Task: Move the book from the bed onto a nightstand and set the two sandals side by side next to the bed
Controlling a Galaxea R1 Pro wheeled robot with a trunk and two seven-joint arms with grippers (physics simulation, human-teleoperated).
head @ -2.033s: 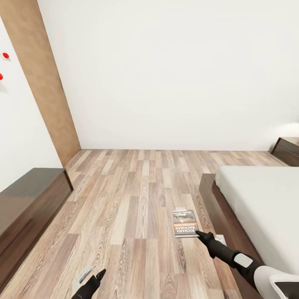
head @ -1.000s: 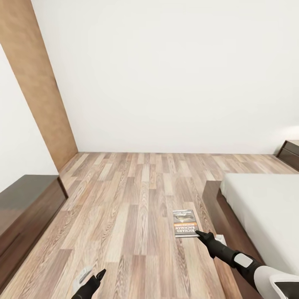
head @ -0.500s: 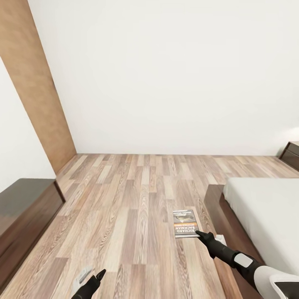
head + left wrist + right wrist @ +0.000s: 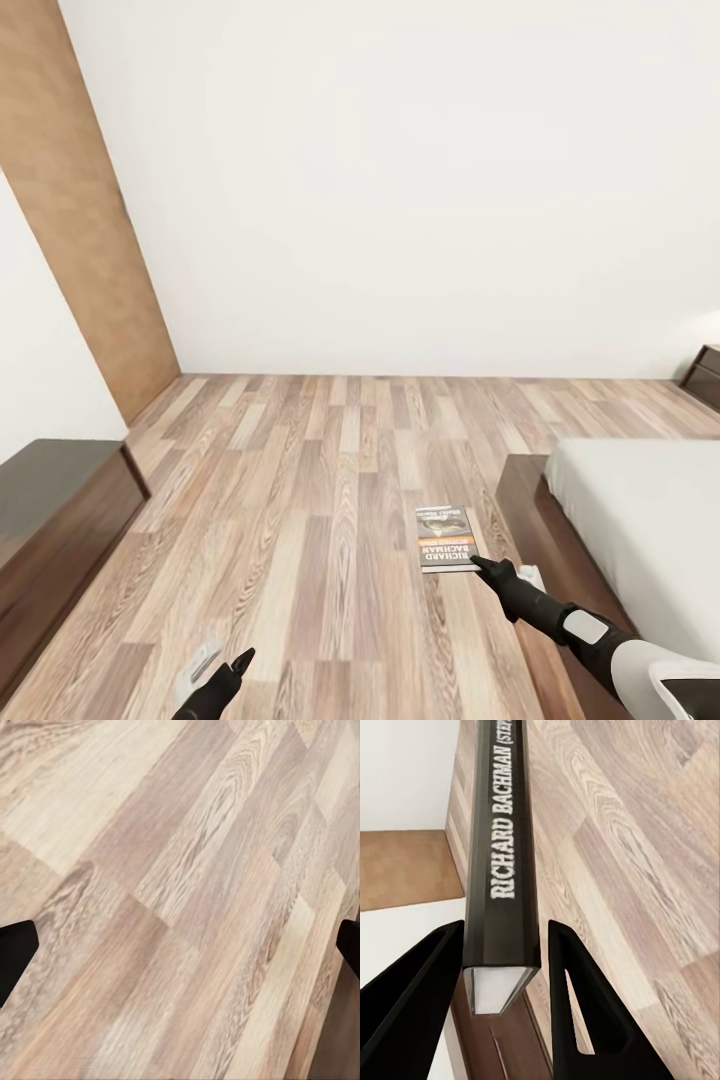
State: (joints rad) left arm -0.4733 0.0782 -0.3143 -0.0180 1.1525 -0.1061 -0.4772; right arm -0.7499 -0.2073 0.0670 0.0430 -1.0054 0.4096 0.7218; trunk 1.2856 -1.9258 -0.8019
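My right gripper is shut on the book, a thin dark paperback with an orange band, and holds it flat above the wood floor beside the bed. In the right wrist view both fingers clamp the spine lettered "RICHARD BACHMAN". Low at the left, my left gripper is open over bare planks, its fingertips wide apart. A dark nightstand peeks in at the far right by the wall. The sandals are out of view.
A long low dark-brown cabinet runs along the left wall. A light wooden door stands in the left corner. Wood-plank floor stretches between cabinet and bed up to the white back wall.
The whole view has shifted: bed, nightstand and left cabinet slide outward and down the picture. Both arms and the held book keep their places in view.
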